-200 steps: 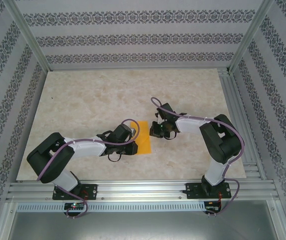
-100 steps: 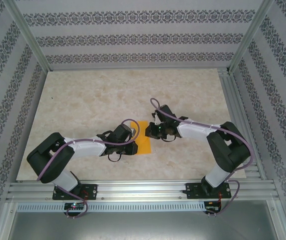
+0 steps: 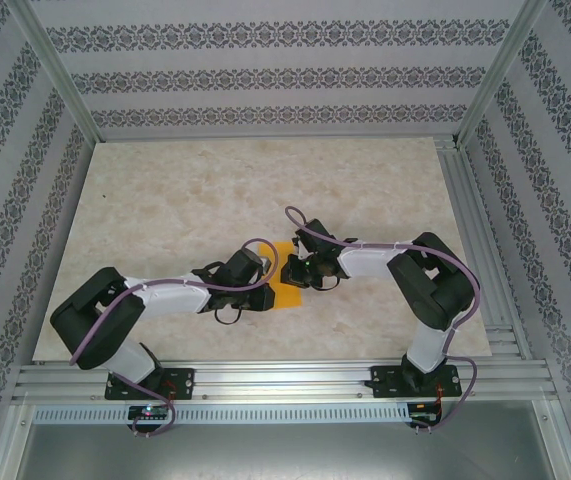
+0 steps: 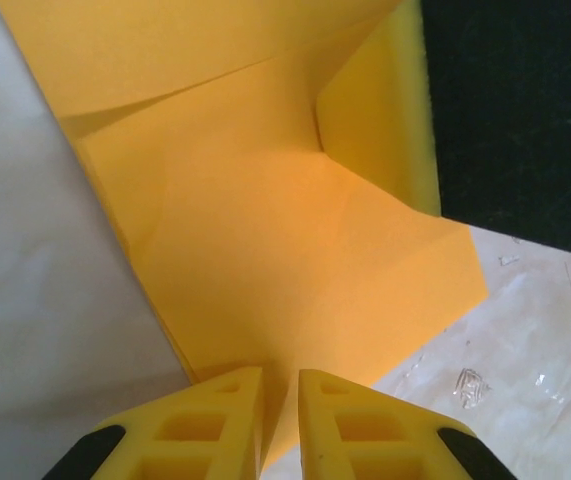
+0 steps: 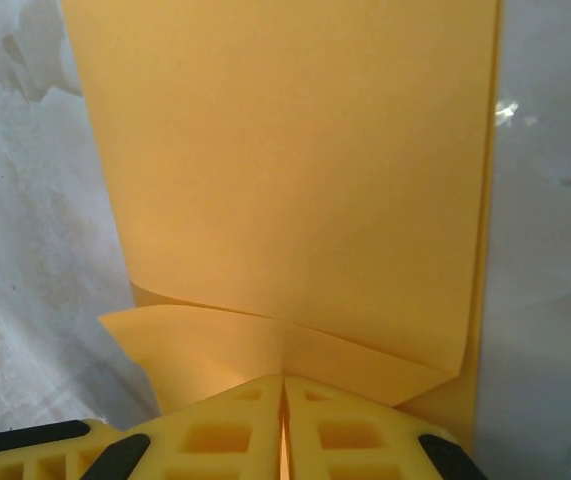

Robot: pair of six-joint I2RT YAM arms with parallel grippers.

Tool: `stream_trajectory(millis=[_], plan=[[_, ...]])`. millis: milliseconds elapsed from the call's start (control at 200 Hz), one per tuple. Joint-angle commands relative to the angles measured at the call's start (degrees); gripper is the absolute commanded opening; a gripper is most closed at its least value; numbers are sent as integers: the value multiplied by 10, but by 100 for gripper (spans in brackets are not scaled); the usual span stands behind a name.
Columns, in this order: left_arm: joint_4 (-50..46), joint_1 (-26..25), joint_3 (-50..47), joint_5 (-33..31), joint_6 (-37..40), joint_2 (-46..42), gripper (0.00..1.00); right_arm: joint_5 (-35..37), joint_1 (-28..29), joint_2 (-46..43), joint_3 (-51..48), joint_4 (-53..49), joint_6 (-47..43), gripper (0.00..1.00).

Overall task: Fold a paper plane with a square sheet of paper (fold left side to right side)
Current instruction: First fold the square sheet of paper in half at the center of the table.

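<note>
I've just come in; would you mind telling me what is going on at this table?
Two robot arms are folding an orange-yellow sheet of paper near the middle of the table. The left gripper is slightly open at the paper and the right gripper pinches it, coming at it from opposite sides. The sheet already has creases and a folded flap, but it is not yet a finished plane.

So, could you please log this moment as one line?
stage: mid-fold | paper sheet: creased, partly folded | left gripper: slightly open, at paper sheet | right gripper: shut on paper sheet
</note>
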Motion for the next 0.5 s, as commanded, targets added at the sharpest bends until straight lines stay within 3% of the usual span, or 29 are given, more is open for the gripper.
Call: stream_trajectory(millis=[0, 495], plan=[[-13, -7, 23, 20, 5, -21, 19, 36, 1, 21, -4, -24, -3, 10], [-7, -7, 21, 26, 8, 23, 20, 48, 1, 14, 3, -50, -15, 10]])
